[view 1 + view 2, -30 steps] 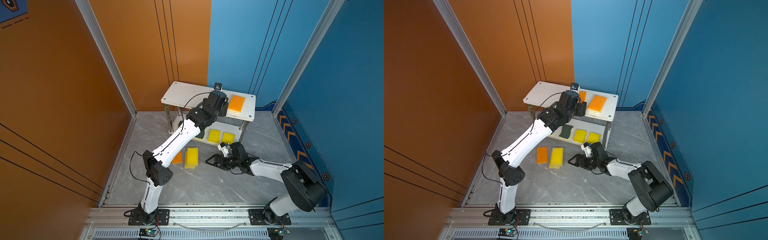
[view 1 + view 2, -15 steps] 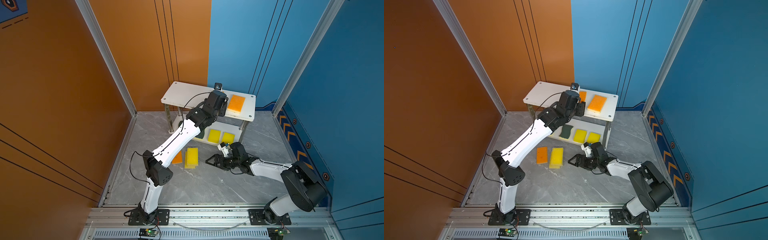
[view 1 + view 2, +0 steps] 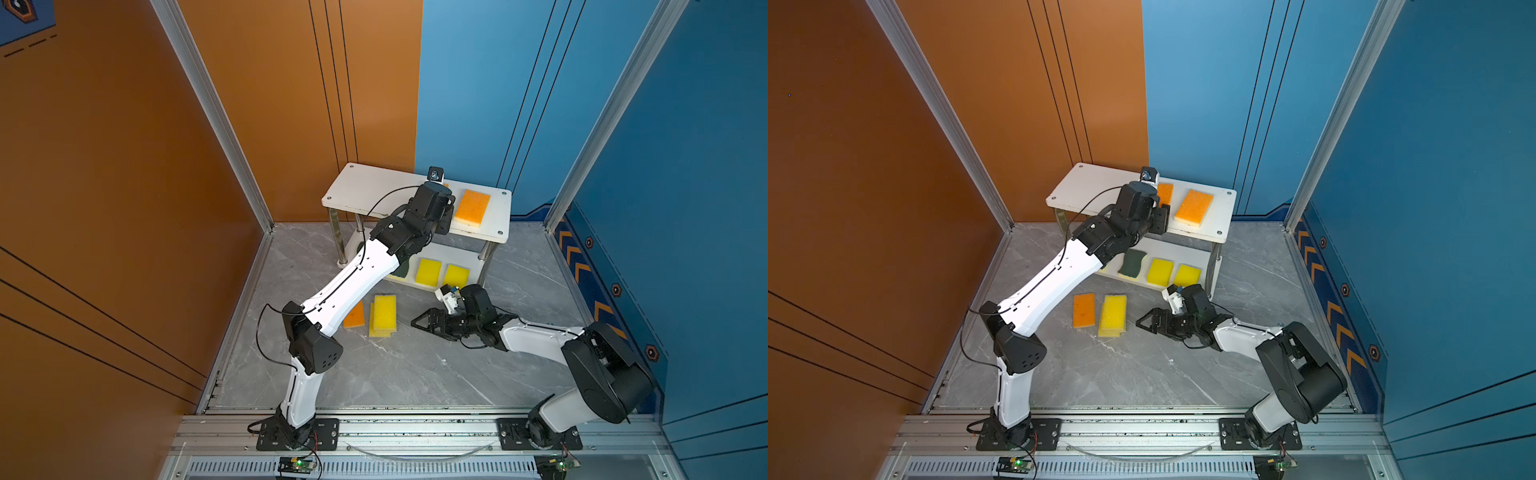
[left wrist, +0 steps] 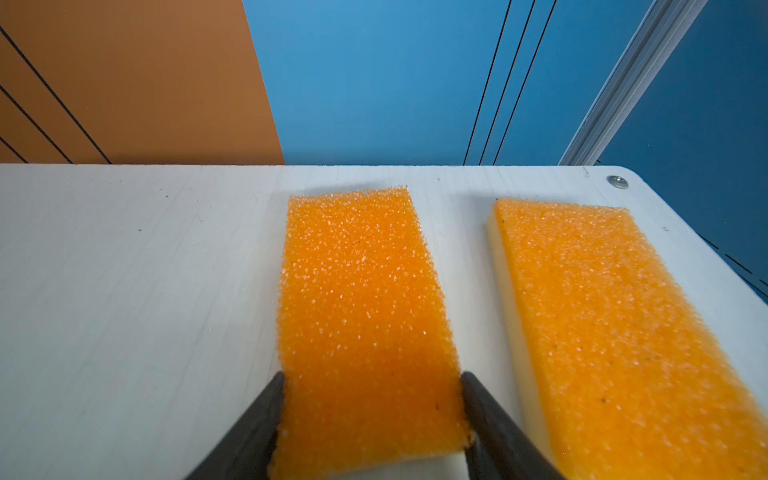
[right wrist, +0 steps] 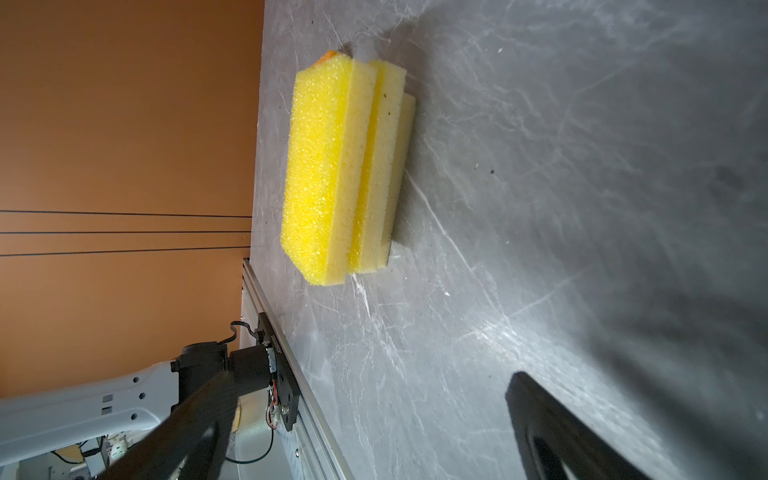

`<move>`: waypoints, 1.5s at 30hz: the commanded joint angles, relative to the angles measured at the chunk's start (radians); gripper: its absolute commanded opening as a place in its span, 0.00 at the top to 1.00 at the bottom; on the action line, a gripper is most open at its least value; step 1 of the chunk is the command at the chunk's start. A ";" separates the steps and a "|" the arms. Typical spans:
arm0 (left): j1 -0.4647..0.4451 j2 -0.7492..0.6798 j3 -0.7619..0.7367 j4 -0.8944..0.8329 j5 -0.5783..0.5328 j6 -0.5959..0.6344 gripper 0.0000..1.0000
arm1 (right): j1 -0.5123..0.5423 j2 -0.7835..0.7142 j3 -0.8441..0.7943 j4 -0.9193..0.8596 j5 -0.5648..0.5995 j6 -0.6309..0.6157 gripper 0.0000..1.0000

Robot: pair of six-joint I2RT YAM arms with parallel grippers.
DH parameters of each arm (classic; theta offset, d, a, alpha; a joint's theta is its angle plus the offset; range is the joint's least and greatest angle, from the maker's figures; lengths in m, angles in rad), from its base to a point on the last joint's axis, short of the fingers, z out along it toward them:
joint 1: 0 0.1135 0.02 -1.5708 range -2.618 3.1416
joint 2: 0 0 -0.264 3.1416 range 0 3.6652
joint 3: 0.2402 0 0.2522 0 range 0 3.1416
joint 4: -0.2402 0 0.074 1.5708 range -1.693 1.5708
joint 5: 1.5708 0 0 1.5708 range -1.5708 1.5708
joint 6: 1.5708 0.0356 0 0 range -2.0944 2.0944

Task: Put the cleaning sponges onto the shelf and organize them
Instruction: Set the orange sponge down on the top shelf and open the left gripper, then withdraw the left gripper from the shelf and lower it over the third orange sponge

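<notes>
Left gripper point(image 4: 372, 419) clamped on orange sponge point(image 4: 365, 316) atop shelf point(image 4: 124, 270); right gripper point(image 5: 370, 436) wide open, empty, facing yellow stack point(image 5: 345, 166).

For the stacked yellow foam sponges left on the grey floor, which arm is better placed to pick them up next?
Right. The right gripper lies open, low on the floor facing the stacked yellow foam sponges. The left gripper is on the white shelf, clamping an orange-topped sponge.
</notes>
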 commanded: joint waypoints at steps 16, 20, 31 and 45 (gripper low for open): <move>-0.021 -0.069 -0.065 0.004 0.015 -0.008 0.36 | 0.004 -0.007 -0.010 -0.003 0.018 -0.008 0.00; -0.025 -0.072 -0.070 0.002 0.021 -0.006 0.36 | 0.003 -0.011 -0.014 -0.003 0.019 -0.009 0.00; -0.034 -0.106 -0.131 0.025 0.036 -0.005 0.36 | 0.004 -0.007 -0.016 -0.002 0.020 -0.009 0.00; -0.037 -0.144 -0.188 0.068 0.017 0.000 0.24 | 0.006 -0.003 -0.016 0.001 0.021 -0.008 0.00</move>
